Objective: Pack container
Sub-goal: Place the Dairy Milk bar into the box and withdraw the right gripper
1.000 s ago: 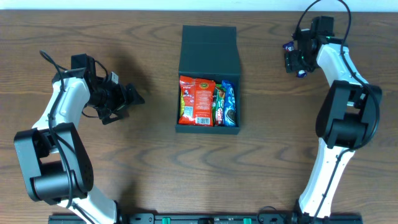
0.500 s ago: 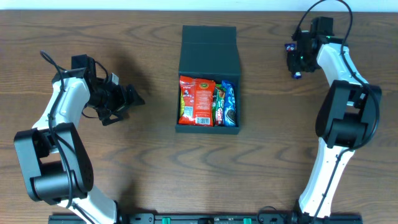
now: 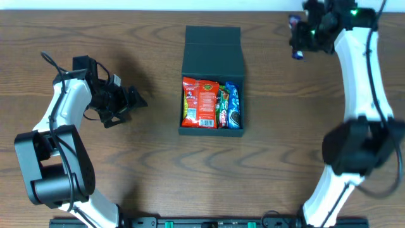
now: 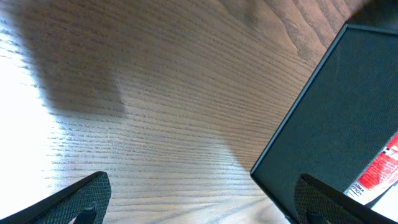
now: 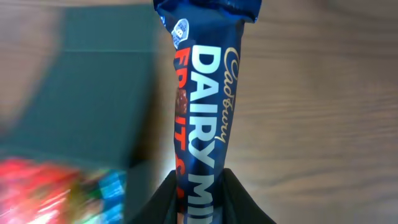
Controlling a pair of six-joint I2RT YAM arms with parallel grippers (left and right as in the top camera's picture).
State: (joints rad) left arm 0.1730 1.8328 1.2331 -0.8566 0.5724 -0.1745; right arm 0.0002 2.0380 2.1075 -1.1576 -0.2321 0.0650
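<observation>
The container (image 3: 212,50) is a dark teal box in the middle of the table, its flap lid laid open toward the far side. Inside lie a red-orange snack packet (image 3: 200,102) and blue and green packets (image 3: 229,106). My right gripper (image 3: 304,38) hovers over the far right of the table, shut on a blue Cadbury Dairy Milk bar (image 5: 208,93). In the right wrist view the bar sticks out ahead of the right gripper (image 5: 202,190), with the container (image 5: 87,93) blurred at left. My left gripper (image 3: 131,98) stands open and empty left of the box, whose side wall (image 4: 336,118) fills the right of its wrist view.
Bare wood-grain table lies all around the box. The far table edge runs close behind the right gripper. Both arm bases stand at the near edge, left (image 3: 54,183) and right (image 3: 332,190).
My right gripper has shut on the blue bar and risen with it, shifting toward the far edge. The left arm and the box have not moved.
</observation>
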